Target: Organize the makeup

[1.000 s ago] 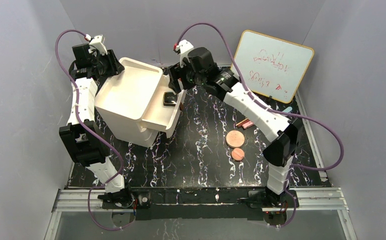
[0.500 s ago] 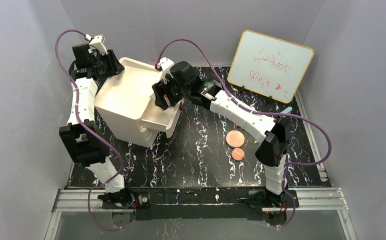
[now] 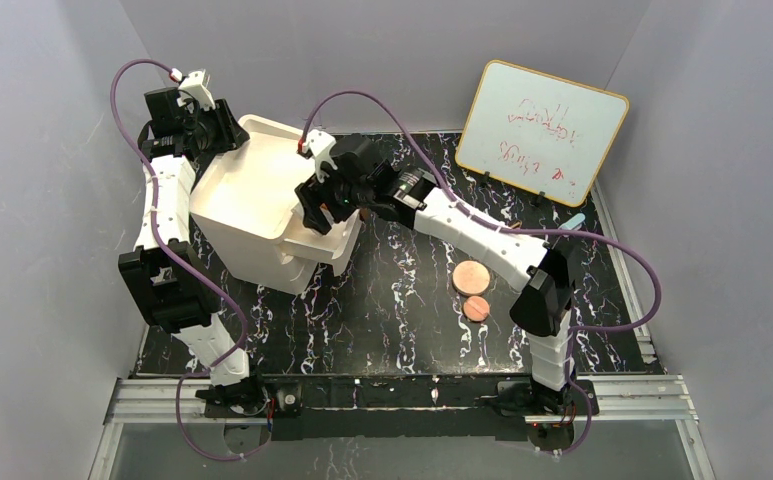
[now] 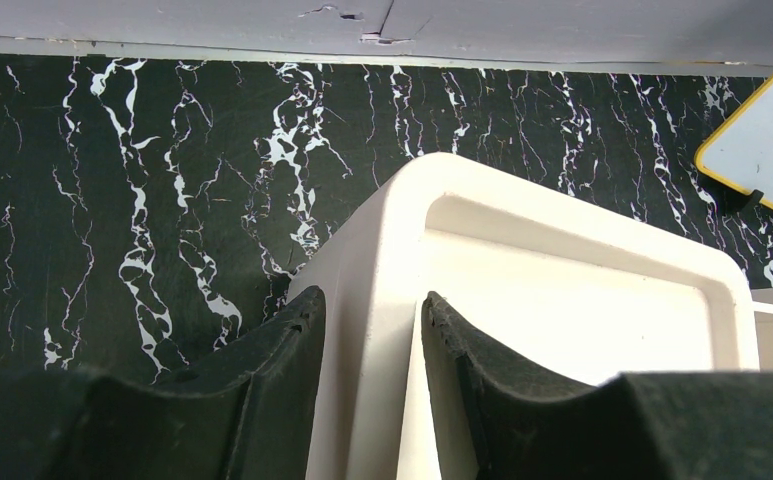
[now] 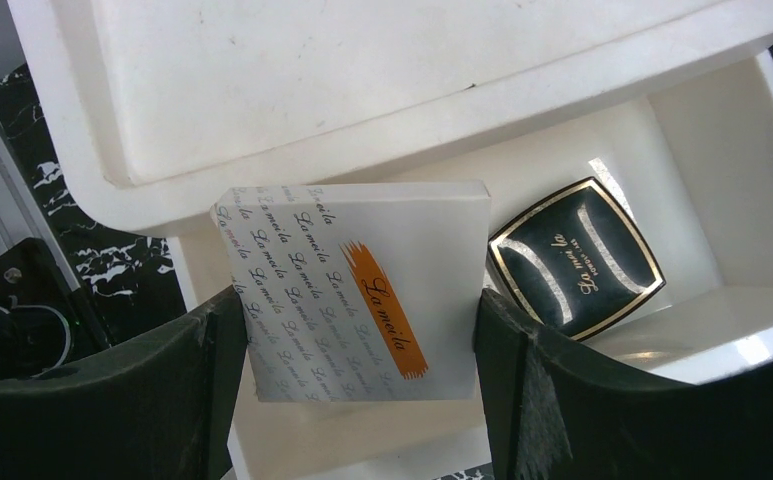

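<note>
- Gripping a white printed box (image 5: 352,260) between my right gripper's (image 5: 360,325) jaws, centre of the right wrist view.
- Just past the box, right of centre, the black square compact (image 5: 577,258) lies in the open drawer (image 5: 702,170).
- My left gripper (image 4: 372,315) is clamped on the white organizer (image 4: 562,215) rim, bottom centre.

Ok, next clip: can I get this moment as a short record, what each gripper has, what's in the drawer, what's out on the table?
left gripper: clamped on rim of white plastic organizer
right gripper: holding white printed cardboard box over the open drawer
in drawer: black square gold-framed compact
on black marbled table: larger round copper-pink disc; smaller round copper-pink disc
at back: whiteboard with yellow frame
</note>
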Controlling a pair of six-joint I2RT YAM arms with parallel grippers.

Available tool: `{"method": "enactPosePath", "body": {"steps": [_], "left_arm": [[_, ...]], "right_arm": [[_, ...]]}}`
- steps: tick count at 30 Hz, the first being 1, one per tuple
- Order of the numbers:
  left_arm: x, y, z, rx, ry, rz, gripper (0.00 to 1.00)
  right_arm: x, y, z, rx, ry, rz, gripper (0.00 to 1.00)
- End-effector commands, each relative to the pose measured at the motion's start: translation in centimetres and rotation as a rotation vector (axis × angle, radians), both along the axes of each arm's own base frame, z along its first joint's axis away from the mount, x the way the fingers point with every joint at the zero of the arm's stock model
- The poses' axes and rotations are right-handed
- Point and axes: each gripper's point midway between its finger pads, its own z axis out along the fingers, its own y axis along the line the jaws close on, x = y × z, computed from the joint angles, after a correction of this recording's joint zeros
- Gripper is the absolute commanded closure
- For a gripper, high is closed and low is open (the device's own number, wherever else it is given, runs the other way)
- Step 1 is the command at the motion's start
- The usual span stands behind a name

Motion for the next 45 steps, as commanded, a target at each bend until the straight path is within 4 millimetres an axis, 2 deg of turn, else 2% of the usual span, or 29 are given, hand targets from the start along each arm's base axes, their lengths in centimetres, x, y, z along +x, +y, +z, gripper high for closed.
{"method": "enactPosePath", "body": {"steps": [1, 3, 7, 8, 10, 14, 17, 21, 25, 27, 30, 33, 35, 38, 42, 45], "left_arm": [[-0.8, -0.7, -1.3, -0.035, 0.060, -0.019, 0.61], [-0.8, -0.7, -1.2, -0.034, 0.059, -0.018, 0.61], [-0.8, -0.7, -1.3, -0.035, 0.062, -0.016, 0.61], [-0.8, -0.7, -1.3, -0.036, 0.062, -0.016, 0.61], [-0.8, -0.7, -1.2, -0.037, 0.060, -0.017, 0.61], [-0.8, -0.7, -1.3, -0.038, 0.062, -0.015, 0.60], [-0.7, -0.7, -1.3, -0.039, 0.062, -0.016, 0.60], [-0.7, -0.7, -1.3, -0.041, 0.063, -0.018, 0.60], [-0.7, -0.8, -1.4, -0.043, 0.065, -0.019, 0.60], [-0.7, -0.8, -1.4, -0.042, 0.065, -0.019, 0.60], [-0.7, -0.7, -1.4, -0.042, 0.065, -0.018, 0.60], [-0.7, -0.8, -1.4, -0.044, 0.064, -0.021, 0.60], [-0.7, -0.9, -1.2, -0.048, 0.061, -0.024, 0.60], [-0.7, -1.0, -1.3, -0.052, 0.062, -0.026, 0.60], [-0.7, -1.1, -1.2, -0.060, 0.059, -0.029, 0.60], [-0.7, -1.2, -1.1, -0.064, 0.058, -0.032, 0.60]], "right_arm": [[-0.4, -0.2, -0.4, -0.029, -0.022, 0.016, 0.92], [-0.4, -0.4, -0.6, -0.046, -0.030, 0.016, 0.92], [-0.1, -1.2, -0.9, -0.084, -0.051, -0.002, 0.84], [-0.1, -1.4, -1.1, -0.092, -0.051, -0.007, 0.76], [0.1, -1.7, -1.3, -0.115, -0.072, 0.005, 0.51], [0.2, -1.9, -1.3, -0.127, -0.089, 0.008, 0.22], [0.3, -1.9, -0.9, -0.123, -0.101, 0.008, 0.11], [0.5, -1.8, 0.2, -0.102, -0.126, 0.012, 0.03], [1.2, -2.2, 2.8, -0.068, -0.200, -0.015, 0.02], [1.8, -3.0, 4.4, -0.056, -0.257, -0.056, 0.02], [2.5, -5.0, 6.8, -0.029, -0.352, -0.114, 0.02], [2.8, -7.4, 7.6, -0.016, -0.393, -0.132, 0.02], [2.7, -9.0, 7.2, -0.024, -0.391, -0.112, 0.02], [2.7, -11.2, 5.1, -0.030, -0.332, -0.063, 0.02], [0.9, -12.0, 3.0, 0.026, -0.213, 0.087, 0.02], [0.2, -11.6, 1.1, 0.024, -0.126, 0.159, 0.02]]}}
